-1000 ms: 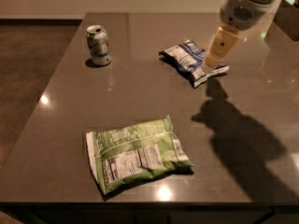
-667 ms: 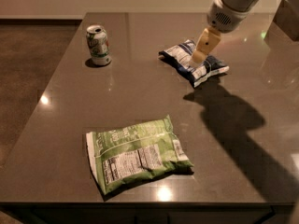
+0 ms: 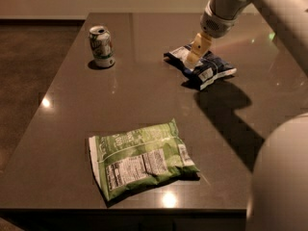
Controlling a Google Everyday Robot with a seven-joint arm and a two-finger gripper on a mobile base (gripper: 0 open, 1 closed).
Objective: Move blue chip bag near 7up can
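The blue chip bag [image 3: 204,67] lies crinkled on the dark table at the right rear, navy with white label patches. My gripper [image 3: 195,57] reaches down from the upper right and its tan tip is over the bag's left half, at or just above its surface. The 7up can [image 3: 101,46] stands upright at the left rear of the table, well to the left of the bag and the gripper.
A larger light green chip bag [image 3: 139,159] lies flat near the table's front edge [image 3: 120,210]. My white arm [image 3: 269,13] crosses the upper right and a rounded white body part [image 3: 281,177] fills the lower right corner. The floor is to the left.
The gripper has moved left and down, from the bag's right end to over its left half. The bag, the can and the green bag have not moved.
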